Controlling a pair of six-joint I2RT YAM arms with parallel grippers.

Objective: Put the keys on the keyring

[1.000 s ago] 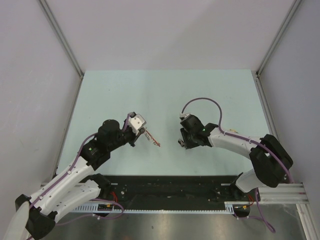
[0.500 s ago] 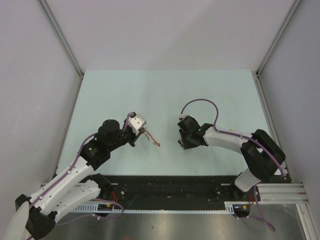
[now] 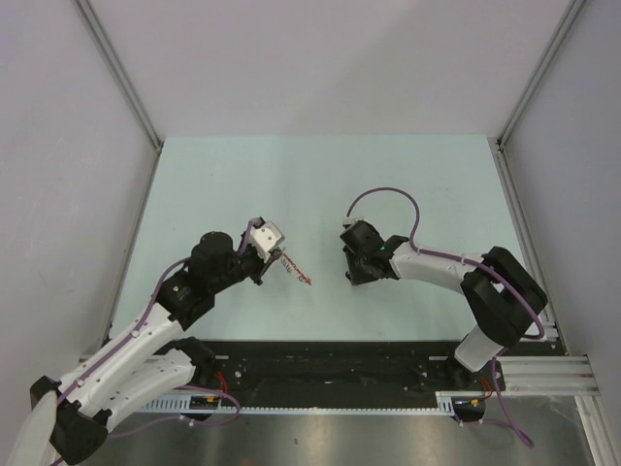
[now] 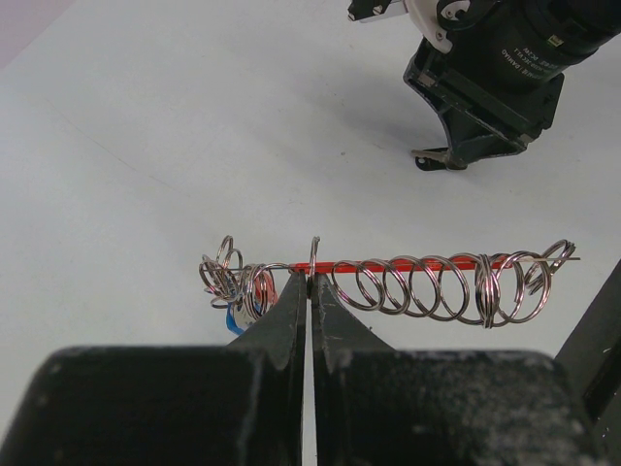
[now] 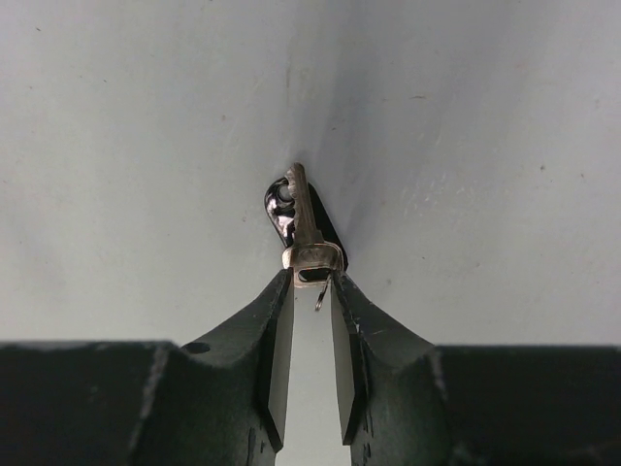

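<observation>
Over the middle of the pale green bench (image 3: 320, 184), the two arms face each other, near but apart. The left claw (image 4: 310, 283) is pinched fully shut on one thin wire loop of the keyring (image 4: 408, 282). The keyring sticks out sideways past the fingertips: a red bar wound round by a metal coil, with a bunch of small rings at one end. In the top view it slants from that claw toward the right arm, stopping short of it. The right claw (image 5: 310, 283) has its jaws drawn in narrow, closing on the head of a silver key (image 5: 300, 216). The blade points away toward the bench, with a glossy black object beneath it.
</observation>
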